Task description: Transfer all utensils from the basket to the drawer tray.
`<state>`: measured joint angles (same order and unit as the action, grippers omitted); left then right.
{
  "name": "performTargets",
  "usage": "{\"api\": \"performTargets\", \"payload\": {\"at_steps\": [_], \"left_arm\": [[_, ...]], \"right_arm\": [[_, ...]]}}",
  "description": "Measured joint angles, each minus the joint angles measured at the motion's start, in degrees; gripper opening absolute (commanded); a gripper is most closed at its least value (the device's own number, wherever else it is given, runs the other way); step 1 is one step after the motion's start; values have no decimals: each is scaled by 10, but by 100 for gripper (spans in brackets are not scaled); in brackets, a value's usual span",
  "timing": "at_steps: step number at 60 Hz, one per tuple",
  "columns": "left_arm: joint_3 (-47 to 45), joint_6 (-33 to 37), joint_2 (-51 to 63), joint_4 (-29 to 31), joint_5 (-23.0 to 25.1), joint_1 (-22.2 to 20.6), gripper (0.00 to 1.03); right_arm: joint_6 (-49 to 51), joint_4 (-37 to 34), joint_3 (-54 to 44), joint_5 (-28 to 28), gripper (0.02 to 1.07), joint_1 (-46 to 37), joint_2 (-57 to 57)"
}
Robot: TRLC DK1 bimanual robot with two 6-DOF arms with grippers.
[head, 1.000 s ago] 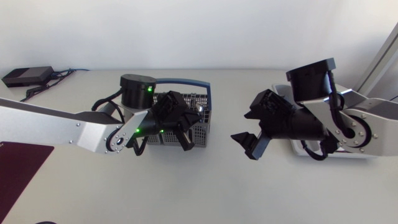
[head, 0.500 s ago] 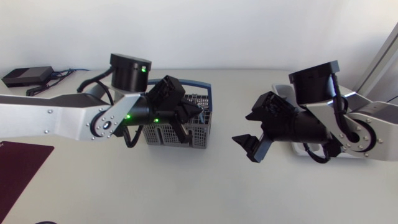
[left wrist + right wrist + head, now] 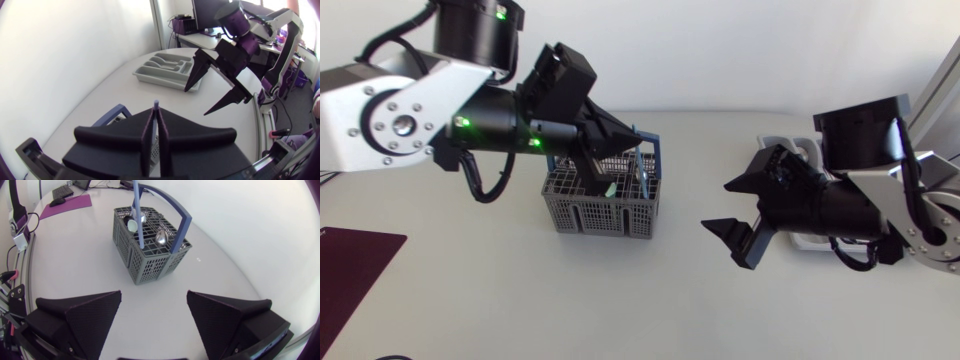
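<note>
The grey basket [image 3: 601, 208] with a blue handle [image 3: 647, 146] stands mid-table. My left gripper [image 3: 597, 178] hovers just above it, shut on a thin blue-handled utensil [image 3: 136, 210] that hangs upright, its lower end at the basket [image 3: 150, 255]. The utensil's tip [image 3: 156, 104] pokes out between the closed fingers [image 3: 149, 135]. Spoons [image 3: 162, 237] remain in the basket. My right gripper [image 3: 736, 210] is open to the basket's right, nothing between its fingers [image 3: 80, 315]. The grey drawer tray [image 3: 162, 70] lies behind the right gripper [image 3: 220, 82], mostly hidden by that arm in the head view.
A dark maroon mat [image 3: 350, 265] lies at the table's front left, also seen beyond the basket as the mat [image 3: 65, 205] in the right wrist view. Bare table separates the basket from my right gripper.
My left arm has risen from the basket, lifting the blue-handled utensil upward. My right arm has drifted slightly to the right, its fingers still spread.
</note>
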<state>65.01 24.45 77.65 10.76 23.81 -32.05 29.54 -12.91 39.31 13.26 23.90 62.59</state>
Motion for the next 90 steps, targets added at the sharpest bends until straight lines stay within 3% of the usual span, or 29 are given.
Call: {"api": "performTargets", "payload": {"at_steps": [12, 26, 50, 90], "left_arm": [[24, -28, -54, 43, 39, 9, 4], [49, -87, -58, 78, 104, 24, 4], [60, -162, 15, 102, 177, 13, 4], [66, -200, 45, 87, 193, -5, 4]], "right_arm": [[0, -19, 0, 10, 97, 0, -21], [-20, -54, 19, 66, 96, -1, -39], [-67, -73, 82, 156, 86, -3, -31], [-97, -75, 83, 173, 34, 46, 3]]}}
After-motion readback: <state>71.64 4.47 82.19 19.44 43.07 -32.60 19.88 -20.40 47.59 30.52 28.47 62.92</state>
